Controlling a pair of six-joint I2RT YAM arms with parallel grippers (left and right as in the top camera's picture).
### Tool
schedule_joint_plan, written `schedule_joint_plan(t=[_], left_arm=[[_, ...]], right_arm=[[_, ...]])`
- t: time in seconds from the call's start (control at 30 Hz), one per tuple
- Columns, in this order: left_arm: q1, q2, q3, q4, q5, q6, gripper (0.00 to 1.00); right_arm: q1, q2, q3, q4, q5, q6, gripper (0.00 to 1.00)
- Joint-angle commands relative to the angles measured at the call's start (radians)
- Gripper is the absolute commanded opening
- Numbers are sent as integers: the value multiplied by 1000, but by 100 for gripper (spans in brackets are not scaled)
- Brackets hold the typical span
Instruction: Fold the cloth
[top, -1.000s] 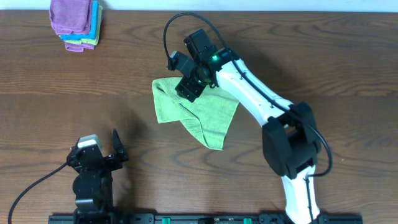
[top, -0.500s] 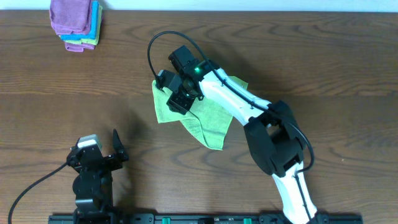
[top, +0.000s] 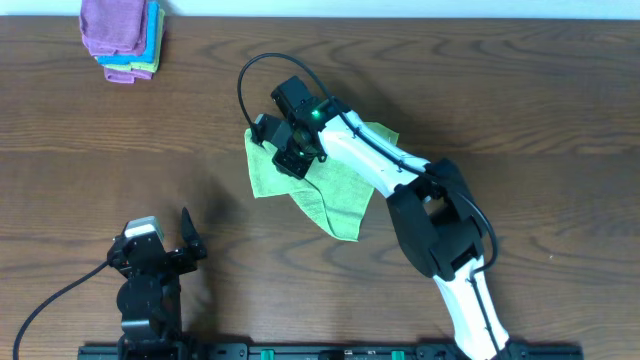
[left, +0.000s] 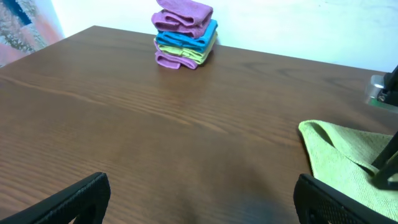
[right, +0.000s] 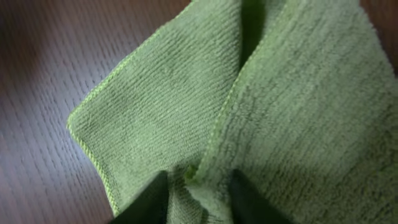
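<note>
The cloth (top: 340, 190) lies on the brown wooden tabletop (top: 100, 150) just above the middle of the overhead frame. It is crumpled and partly doubled over itself. One point reaches down toward the lower centre, and a small lobe shows on the far side of the right arm, at the upper right of the cloth.

The right gripper (top: 290, 155) is over the cloth's upper-left part and closing on it. In the right wrist view its two dark fingers (right: 149, 199) sit at the bottom edge with a raised ridge of the cloth (right: 155, 106) between them, not yet pinched. A stitched hem runs up the middle of that frame, and one rounded corner lies flat on the tabletop (right: 37, 74) at the left.

The left gripper (top: 160, 238) is at the lower left of the overhead frame, well apart from the cloth. In the left wrist view its fingers stand spread wide at the two bottom corners, with nothing between them — the left gripper (left: 202, 193) is open over bare wood. The cloth (left: 348, 162) shows at the right edge of that view, with a fold lifted off the tabletop (left: 124, 112).

A stack of folded cloths (top: 125, 40) — purple on top, then blue and yellow-green layers — sits at the upper left, and appears again at the top centre of the left wrist view (left: 185, 34).
</note>
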Motion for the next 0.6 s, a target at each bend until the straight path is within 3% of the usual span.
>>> schedule_joint_plan(t=[0.0,0.03,0.07,0.3,0.57], left_arm=[[5,-5,-24,-10,-9,11,95],[5,-5,-24,-10,-9,11,95],[5,-5,-24,-10,-9,11,95],[5,-5,-24,-10,-9,11,96],[5,-5,-24,-10,-9,11,95]], right_arm=[[-5,18,1,3,4,0,9],[-6,18,1,6,11,9,2],[-7,18,1,12,16,19,1],[-15,18,1,40,27,34,1],[-78,18,61,151,224,79,2]])
